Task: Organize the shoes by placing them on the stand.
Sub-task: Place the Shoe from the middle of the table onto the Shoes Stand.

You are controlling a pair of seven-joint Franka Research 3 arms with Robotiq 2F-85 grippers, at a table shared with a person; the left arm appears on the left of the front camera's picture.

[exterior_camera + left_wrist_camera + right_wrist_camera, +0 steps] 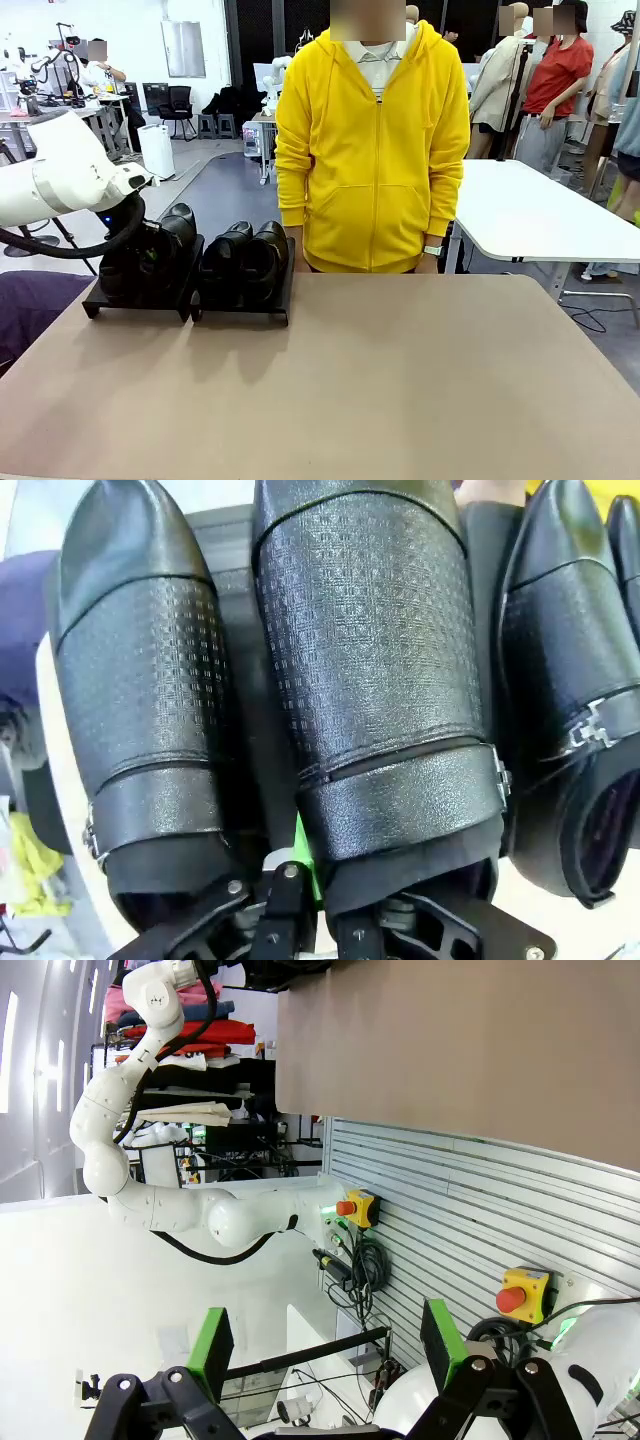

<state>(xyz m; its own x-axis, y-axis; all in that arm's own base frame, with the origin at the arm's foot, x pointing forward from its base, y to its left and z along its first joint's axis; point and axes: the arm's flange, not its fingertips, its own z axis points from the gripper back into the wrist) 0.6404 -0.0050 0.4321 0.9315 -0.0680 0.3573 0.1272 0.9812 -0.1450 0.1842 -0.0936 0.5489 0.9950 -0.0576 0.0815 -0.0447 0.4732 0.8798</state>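
Observation:
Two black stands sit side by side at the table's far left. The right stand [245, 308] carries two black shoes [225, 250] [268, 248]. On the left stand [135, 302], one shoe [178, 225] shows beside my left arm, and the arm partly hides another. My left gripper [135, 262] is down among them. In the left wrist view it [310, 872] is shut on the heel rim of the middle textured shoe [370, 650], which lies next to another shoe [140, 670] on the stand [225, 540]. My right gripper [326, 1345] stands open and holds nothing.
A person in a yellow hoodie [372, 150] stands at the far edge, just behind the right stand. The brown table [400, 380] stretches bare to the right and front. A white table [540, 215] stands behind on the right.

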